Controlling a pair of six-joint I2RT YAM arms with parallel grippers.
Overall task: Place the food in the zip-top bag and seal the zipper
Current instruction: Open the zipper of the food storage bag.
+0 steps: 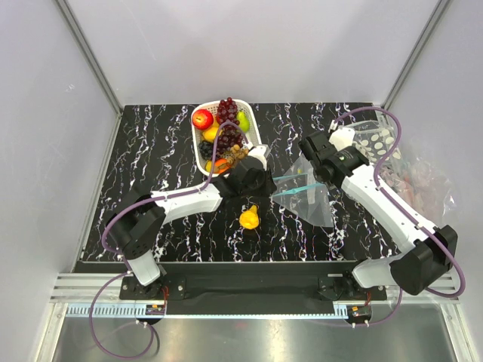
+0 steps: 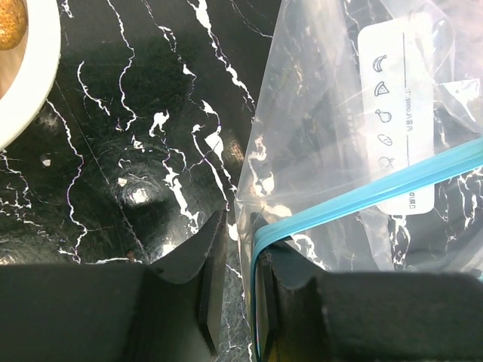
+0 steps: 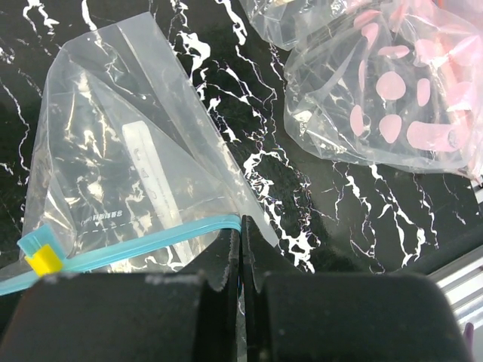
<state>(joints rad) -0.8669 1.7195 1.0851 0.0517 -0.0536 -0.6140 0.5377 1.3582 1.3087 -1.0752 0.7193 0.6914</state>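
The clear zip-top bag hangs between my two grippers over the middle of the table. My right gripper is shut on its teal-blue zipper at one end; it also shows in the top view. My left gripper is open, with the zipper lying against its right finger and the bag beyond. The red apple, dark grapes and green fruit lie in the white basket. A yellow-orange fruit lies on the table near the bag.
A clear bag patterned with ovals lies at the right, also seen from the top, with more crumpled plastic beside it. The basket's rim is just beyond my left gripper. A yellow slider sits on the zipper.
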